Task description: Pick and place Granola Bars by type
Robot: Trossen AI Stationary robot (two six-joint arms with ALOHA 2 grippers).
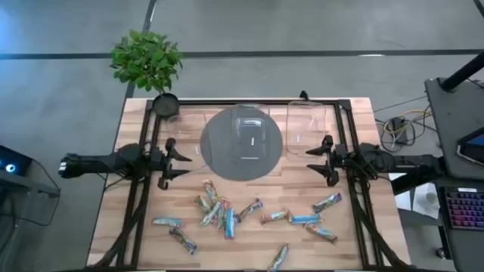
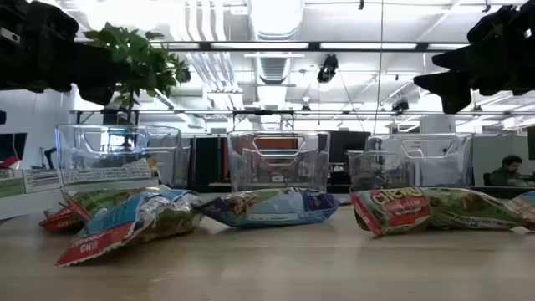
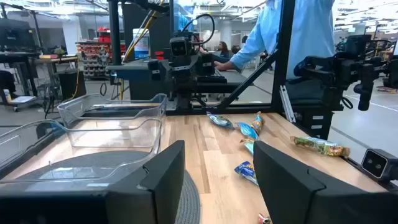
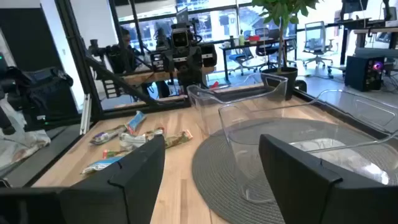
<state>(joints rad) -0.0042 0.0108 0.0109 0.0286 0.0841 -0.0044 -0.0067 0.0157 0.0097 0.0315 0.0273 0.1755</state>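
Note:
The Granola Bars (image 1: 227, 215) lie flat and scattered over the near half of the wooden table. There is a cluster near the middle, with others toward the left (image 1: 167, 222) and right (image 1: 327, 202). The low view shows them close up (image 2: 272, 207). My left gripper (image 1: 185, 165) hovers open at the left of the round grey mat, above the table, and my right gripper (image 1: 310, 159) hovers open at its right. Both point toward the middle, and neither touches anything. Bars show past my left fingers (image 3: 247, 129) and past my right fingers (image 4: 140, 135).
Clear plastic bins stand along the far half: one on the grey mat (image 1: 247, 134), one to its right (image 1: 306, 121), one to its left (image 2: 104, 155). A potted plant (image 1: 147, 59) sits at the far left corner. Black frame rails (image 1: 349, 151) flank the table. A person (image 3: 298, 31) stands beyond.

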